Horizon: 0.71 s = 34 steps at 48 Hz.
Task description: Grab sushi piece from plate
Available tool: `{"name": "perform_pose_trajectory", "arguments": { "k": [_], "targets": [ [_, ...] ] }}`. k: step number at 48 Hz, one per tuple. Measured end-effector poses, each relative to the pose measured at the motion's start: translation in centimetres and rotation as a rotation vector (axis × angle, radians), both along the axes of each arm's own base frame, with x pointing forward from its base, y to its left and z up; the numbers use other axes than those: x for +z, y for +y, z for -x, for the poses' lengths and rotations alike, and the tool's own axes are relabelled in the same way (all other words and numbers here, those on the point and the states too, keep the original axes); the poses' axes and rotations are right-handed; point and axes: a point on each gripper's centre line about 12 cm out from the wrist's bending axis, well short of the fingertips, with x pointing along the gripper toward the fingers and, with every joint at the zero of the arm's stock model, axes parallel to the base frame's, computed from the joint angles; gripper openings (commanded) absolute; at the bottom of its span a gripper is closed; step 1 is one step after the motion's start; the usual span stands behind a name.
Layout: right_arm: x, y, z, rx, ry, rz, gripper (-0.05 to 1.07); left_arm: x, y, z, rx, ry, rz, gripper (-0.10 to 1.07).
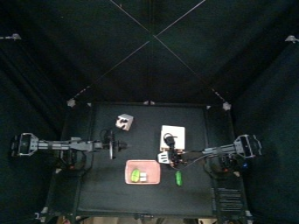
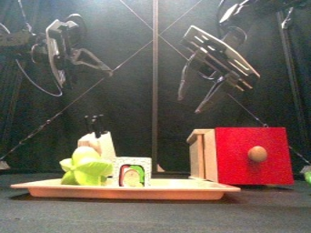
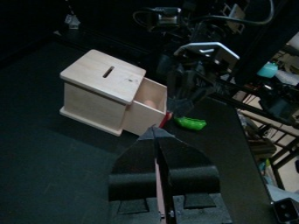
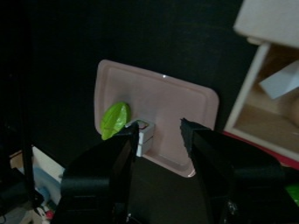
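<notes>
A small black table is sitting inside black curtains, with one robot arm reaching in from each side. The plate [image 1: 142,172], a flat pink square tray, is lying near the front of the table, and the sushi piece [image 1: 136,175], a small white rice roll, is resting on it near the tray's middle. In the front view the sushi piece [image 2: 83,167] is sitting near the middle of the plate [image 2: 183,189], touching a green lump beside it. The right gripper [image 4: 159,133] is hovering above the plate [image 4: 187,105] with its jaws standing apart and holding nothing; through its own camera the sushi piece [image 4: 114,119] is lying at the left jaw's tip, partly in the gap. The right arm is judged the nearer one, so the coming move likely calls for a small sideways shift toward the white roll before descending. The left gripper [image 3: 158,154] is hanging back on the left, jaws pressed together and empty, pointing toward a wooden box [image 3: 107,90]
</notes>
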Motion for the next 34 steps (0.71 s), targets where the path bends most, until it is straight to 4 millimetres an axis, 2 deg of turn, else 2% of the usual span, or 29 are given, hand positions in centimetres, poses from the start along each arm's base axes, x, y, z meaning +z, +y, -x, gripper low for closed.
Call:
{"name": "perform_pose_trajectory", "arguments": {
  "k": [6, 20, 26, 34],
  "targets": [
    [-0.7, 1.1, -1.4, 0.019, 0.027, 0.005, 0.8, 0.0, 0.0, 0.0, 0.0, 0.001, 0.002, 0.24],
    [-1.9, 2.6, -2.8, -0.003, 0.159, 0.042, 0.8, 0.0, 0.0, 0.0, 0.0, 0.002, 0.0, 0.24],
    [-2.2, 3.1, -4.9, 0.0, 0.166, 0.057, 0.8, 0.0, 0.0, 0.0, 0.0, 0.0, 0.0, 0.24],
    [-3.6, 3.5, -7.4, 0.009, 0.182, 0.074, 0.8, 0.1, 0.0, 0.1, 0.0, -0.005, -0.001, 0.24]
  ]
}}
